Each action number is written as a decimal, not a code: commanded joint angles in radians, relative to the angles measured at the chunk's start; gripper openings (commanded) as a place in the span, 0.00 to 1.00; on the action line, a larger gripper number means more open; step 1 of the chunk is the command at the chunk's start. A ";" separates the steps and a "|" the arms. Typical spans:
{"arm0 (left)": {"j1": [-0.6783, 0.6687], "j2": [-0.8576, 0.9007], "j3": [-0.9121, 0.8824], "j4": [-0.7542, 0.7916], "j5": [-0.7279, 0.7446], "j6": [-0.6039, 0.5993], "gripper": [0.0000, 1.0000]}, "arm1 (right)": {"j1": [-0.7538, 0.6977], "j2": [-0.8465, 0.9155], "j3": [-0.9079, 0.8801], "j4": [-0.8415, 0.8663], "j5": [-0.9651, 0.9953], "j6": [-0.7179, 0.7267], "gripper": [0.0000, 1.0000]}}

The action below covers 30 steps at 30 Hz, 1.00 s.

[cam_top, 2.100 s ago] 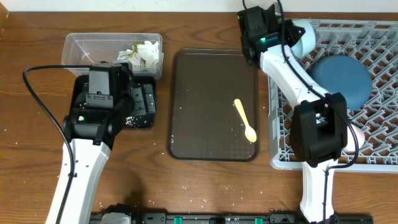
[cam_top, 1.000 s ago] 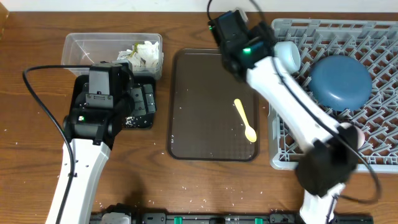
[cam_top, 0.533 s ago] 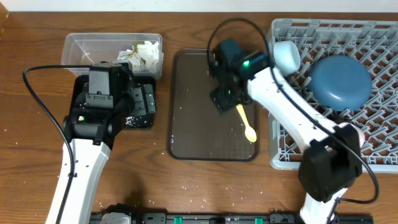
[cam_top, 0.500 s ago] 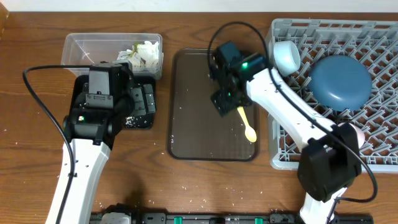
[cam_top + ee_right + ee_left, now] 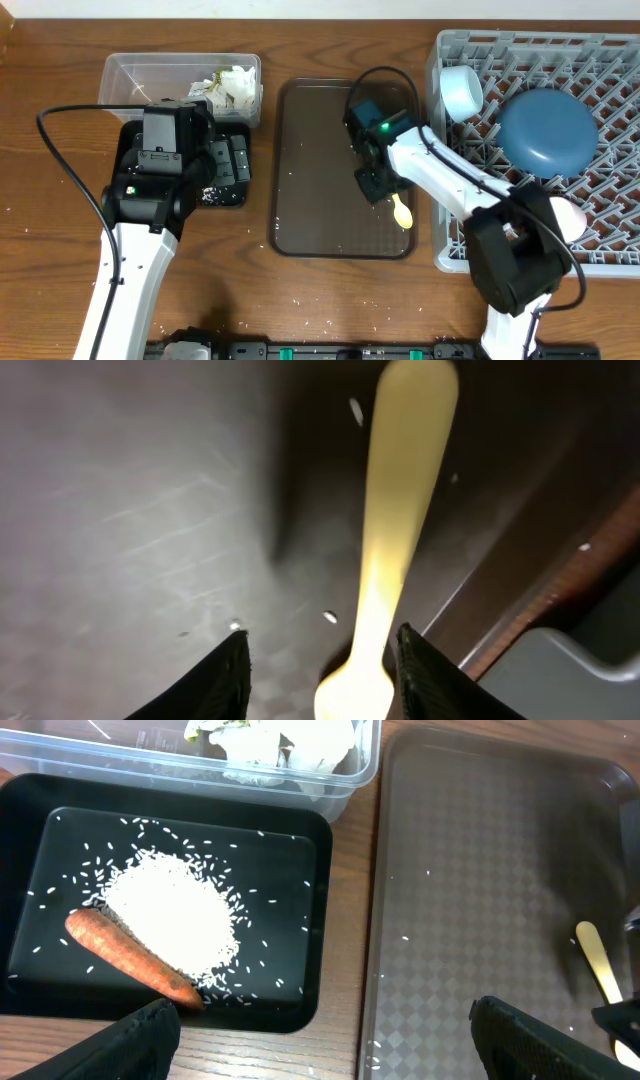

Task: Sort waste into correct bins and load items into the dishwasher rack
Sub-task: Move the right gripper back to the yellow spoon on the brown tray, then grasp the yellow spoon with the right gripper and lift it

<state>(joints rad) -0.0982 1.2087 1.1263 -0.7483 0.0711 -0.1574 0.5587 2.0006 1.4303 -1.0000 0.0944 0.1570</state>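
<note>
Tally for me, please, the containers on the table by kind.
Clear tub: 1
Black tray: 1
Brown serving tray: 1
Grey rack: 1
Total: 4

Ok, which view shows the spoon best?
Right wrist: the spoon fills the frame, lying inside the open right gripper. Overhead shows only its bowl end past the gripper; left wrist catches just its handle at the edge.

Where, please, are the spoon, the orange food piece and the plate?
Spoon [image 5: 400,530]: right wrist view, mid-handle.
Orange food piece [image 5: 130,958]: left wrist view, its middle.
Plate [image 5: 545,130]: overhead view, its upper right.
</note>
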 commanded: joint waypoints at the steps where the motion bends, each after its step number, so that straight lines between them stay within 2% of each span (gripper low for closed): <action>1: 0.005 0.002 0.023 0.000 -0.012 0.003 0.96 | 0.005 0.020 -0.031 0.014 0.050 0.036 0.45; 10: 0.005 0.002 0.023 0.000 -0.012 0.003 0.96 | 0.003 0.060 -0.053 0.032 0.084 0.067 0.43; 16: 0.004 0.002 0.023 0.000 -0.012 0.003 0.96 | 0.003 0.100 -0.053 0.039 0.033 0.067 0.27; 19: 0.004 0.002 0.023 0.000 -0.012 0.003 0.96 | 0.003 0.119 -0.053 0.036 0.018 0.067 0.10; 21: 0.004 0.002 0.023 0.000 -0.012 0.003 0.96 | 0.003 0.119 -0.053 0.035 0.018 0.067 0.03; 30: 0.004 0.002 0.023 0.000 -0.012 0.003 0.96 | -0.004 0.118 0.027 -0.035 0.003 0.074 0.01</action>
<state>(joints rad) -0.0982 1.2087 1.1263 -0.7483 0.0711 -0.1574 0.5617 2.0743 1.4277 -1.0145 0.1085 0.2203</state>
